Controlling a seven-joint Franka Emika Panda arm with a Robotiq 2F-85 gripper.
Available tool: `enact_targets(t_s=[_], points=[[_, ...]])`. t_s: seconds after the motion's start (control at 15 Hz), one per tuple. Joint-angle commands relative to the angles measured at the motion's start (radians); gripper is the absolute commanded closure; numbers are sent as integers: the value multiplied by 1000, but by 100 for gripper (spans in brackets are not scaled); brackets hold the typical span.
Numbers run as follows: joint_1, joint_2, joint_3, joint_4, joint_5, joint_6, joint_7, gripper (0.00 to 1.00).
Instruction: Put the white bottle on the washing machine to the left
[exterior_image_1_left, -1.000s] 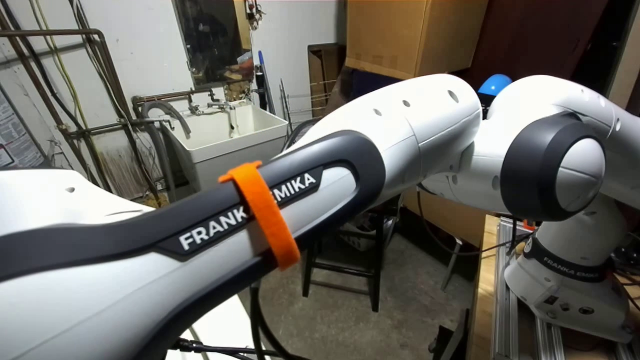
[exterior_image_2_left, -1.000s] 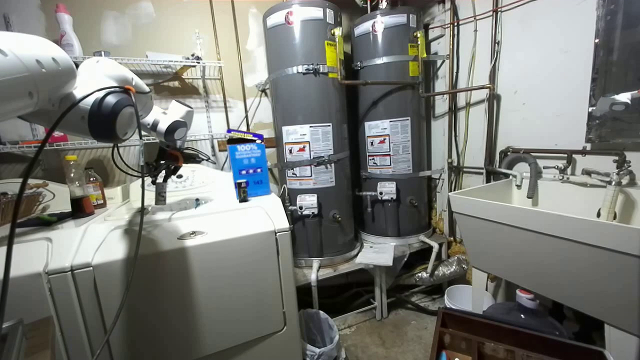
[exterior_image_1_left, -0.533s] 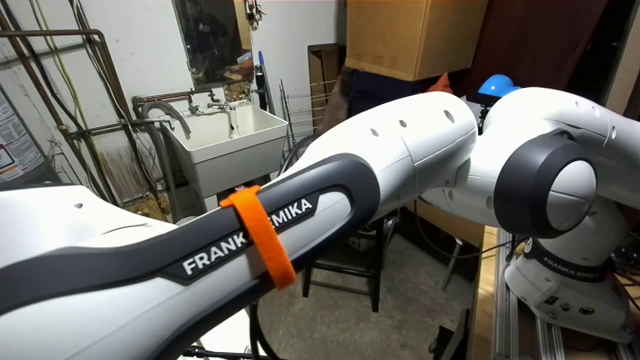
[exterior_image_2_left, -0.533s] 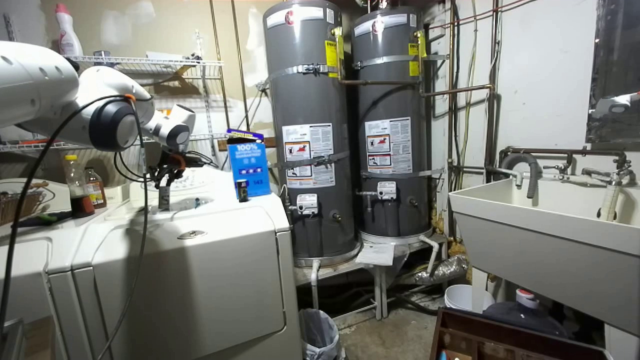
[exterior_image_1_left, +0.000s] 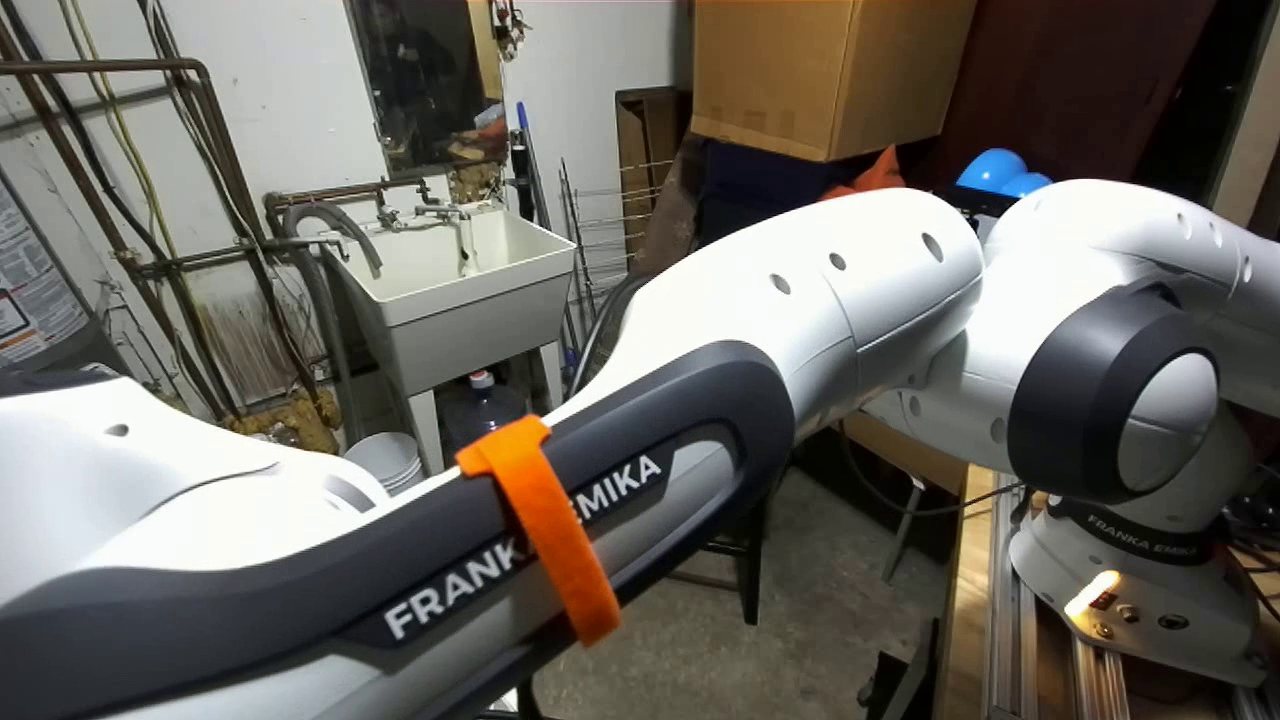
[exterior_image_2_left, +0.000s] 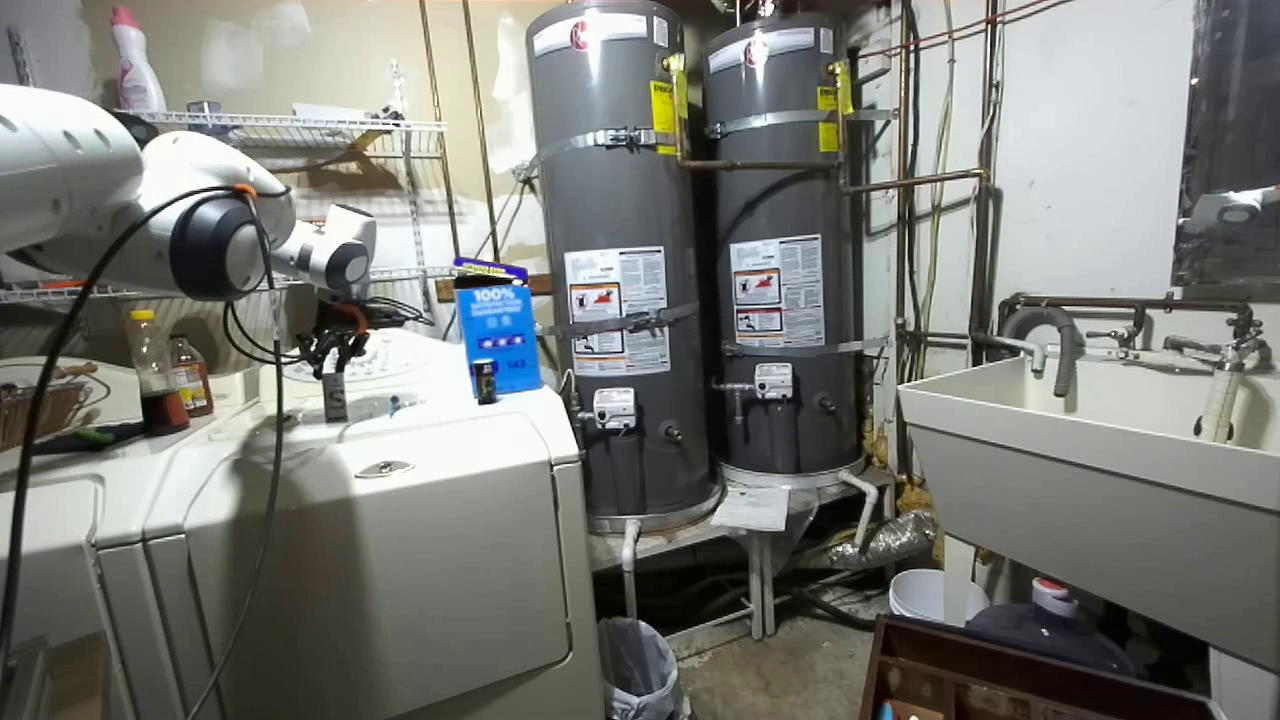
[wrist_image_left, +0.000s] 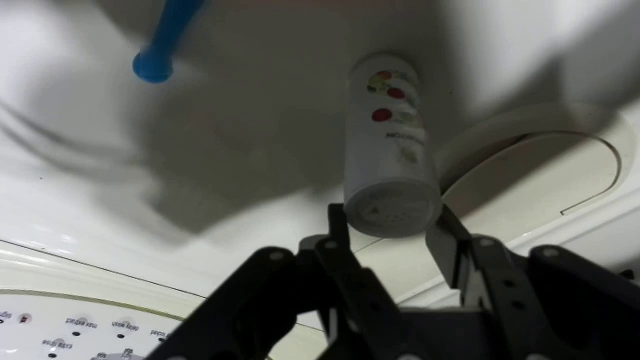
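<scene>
Gripper (wrist_image_left: 391, 218): clamped on the upper end of the white bottle (wrist_image_left: 385, 155), a finger either side.
White bottle: near upright, on or just over the washing machine (exterior_image_2_left: 460, 560); cannot tell which.
Blue rod (wrist_image_left: 167, 35): apart from the bottle.
Blue box (exterior_image_2_left: 500, 345): upright on the machine.
Dark cylinder (exterior_image_2_left: 485, 383): just beside the box.

In the wrist view, some print on the bottle (wrist_image_left: 367, 155) was blurred; the top edge cut off the blue rod (wrist_image_left: 164, 46). In an exterior view, the arm (exterior_image_1_left: 690, 400) partly hid the jug (exterior_image_1_left: 484, 408).
</scene>
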Motion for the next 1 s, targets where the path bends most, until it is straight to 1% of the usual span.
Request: enact_targets(t_s=[0.0, 0.07, 0.13, 0.2, 0.47, 0.53, 0.6, 0.67, 0.8, 0.93], points=[[27, 15, -40, 50, -32, -30, 41, 81], [27, 16, -43, 52, -28, -32, 43, 81], [30, 53, -28, 118, -39, -65, 49, 31], [29, 55, -27, 125, -37, -71, 52, 30], [33, 72, -30, 189, -34, -92, 53, 3], [35, 74, -32, 205, -34, -84, 53, 0], [37, 75, -33, 219, -33, -75, 53, 0], [27, 20, -36, 133, -32, -23, 59, 0], [34, 3, -53, 130, -45, 10, 95, 0], [48, -18, -72, 119, -61, 5, 143, 0]])
